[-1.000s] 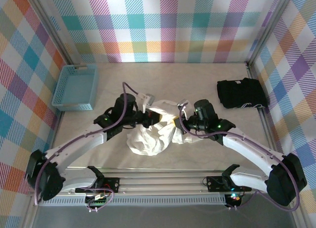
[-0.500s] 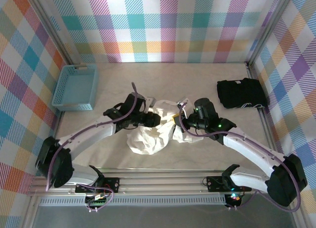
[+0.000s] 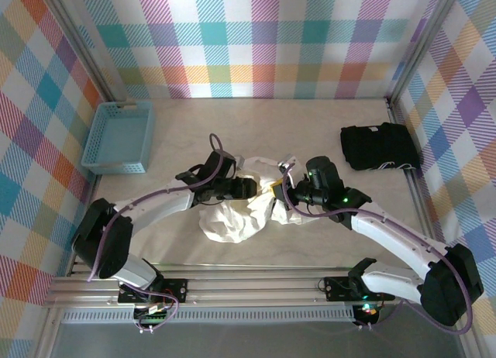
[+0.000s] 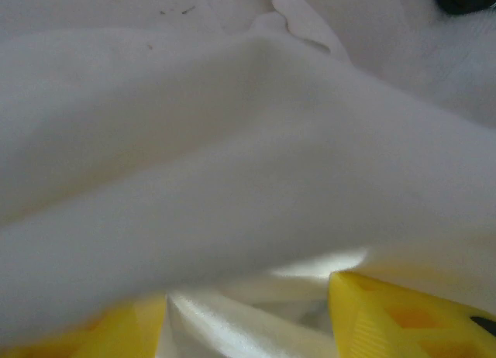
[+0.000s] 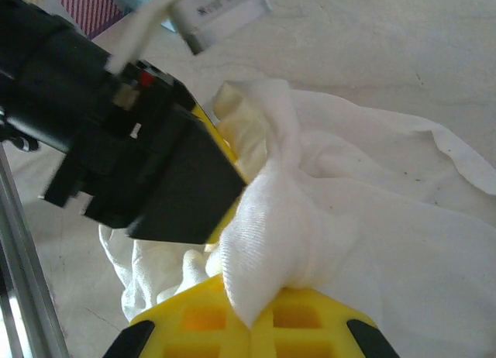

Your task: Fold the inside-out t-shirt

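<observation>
Cream cloth lies bunched in the middle of the table (image 3: 310, 125): that is the inside-out t-shirt (image 3: 236, 215), with an arm reaching in on it from each side. Bare tabletop runs open behind the heap up to the checked back wall (image 3: 256, 40), and a narrower strip in front ends at the metal rail (image 3: 256, 284) along the near edge. The left gripper (image 3: 254, 188) has its yellow fingers (image 4: 403, 319) standing apart, with cloth draped loose between them and nothing pinched. The right gripper (image 3: 279, 195), just beside it, is clamped on a twisted fold of the shirt. A blue basket (image 3: 115, 168) sits by the left wall and a black folded garment (image 3: 378, 146) by the right wall, both well apart from the shirt and out of the arms' way. I count one shirt, one basket, one black garment and two arms.
</observation>
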### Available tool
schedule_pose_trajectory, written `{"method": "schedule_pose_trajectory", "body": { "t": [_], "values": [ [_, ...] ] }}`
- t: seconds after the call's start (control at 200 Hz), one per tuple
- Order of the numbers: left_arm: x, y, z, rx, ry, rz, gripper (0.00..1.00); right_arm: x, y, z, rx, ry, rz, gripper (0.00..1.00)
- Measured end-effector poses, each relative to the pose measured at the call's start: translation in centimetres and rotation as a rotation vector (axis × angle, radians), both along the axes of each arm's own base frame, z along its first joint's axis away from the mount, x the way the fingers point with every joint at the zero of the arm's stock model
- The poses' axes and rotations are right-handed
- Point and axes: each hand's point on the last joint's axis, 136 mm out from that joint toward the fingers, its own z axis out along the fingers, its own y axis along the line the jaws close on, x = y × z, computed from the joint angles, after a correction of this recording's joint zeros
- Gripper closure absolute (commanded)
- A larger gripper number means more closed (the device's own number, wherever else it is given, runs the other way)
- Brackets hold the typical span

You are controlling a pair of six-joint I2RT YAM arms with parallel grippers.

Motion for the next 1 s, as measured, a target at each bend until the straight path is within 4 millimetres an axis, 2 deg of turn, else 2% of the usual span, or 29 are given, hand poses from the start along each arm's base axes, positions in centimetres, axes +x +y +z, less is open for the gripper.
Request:
{"method": "schedule_pose_trajectory", "body": {
  "t": [0.08, 0.185, 0.305, 0.475, 0.55, 0.665, 0.815, 1.0],
  "values": [
    [0.2, -0.8, -0.8, -0.025, 0.026, -0.004, 0.78, 0.0, -0.1, -0.3, 0.000, 0.003, -0.003, 1.00],
    [0.3, -1.5, -0.7, -0.059, 0.025, -0.018, 1.00, 0.0, -0.6, -0.8, -0.012, 0.010, -0.032, 1.00],
    [0.2, -1.7, 1.2, -0.113, -0.033, -0.041, 1.00, 0.4, -1.9, -1.0, -0.039, 0.018, -0.112, 0.94],
    [-1.2, -0.1, 6.7, -0.268, -0.201, -0.072, 1.00, 0.6, -4.1, -3.1, -0.118, 0.092, -0.237, 0.79],
    [-1.7, 0.6, 9.4, -0.336, -0.295, -0.088, 1.00, 0.2, -4.3, -4.3, -0.150, 0.133, -0.232, 0.69],
    [-2.5, 1.1, 11.7, -0.379, -0.401, -0.131, 1.00, -0.6, -3.9, -5.0, -0.171, 0.154, -0.174, 0.58],
    [-3.7, 1.4, 12.2, -0.378, -0.477, -0.194, 1.00, -1.7, -3.0, -3.2, -0.116, 0.114, -0.083, 0.44],
    [-4.9, 1.7, 12.4, -0.369, -0.541, -0.260, 1.00, -2.0, -1.2, 0.2, -0.030, 0.049, 0.015, 0.38]
  ]
}}
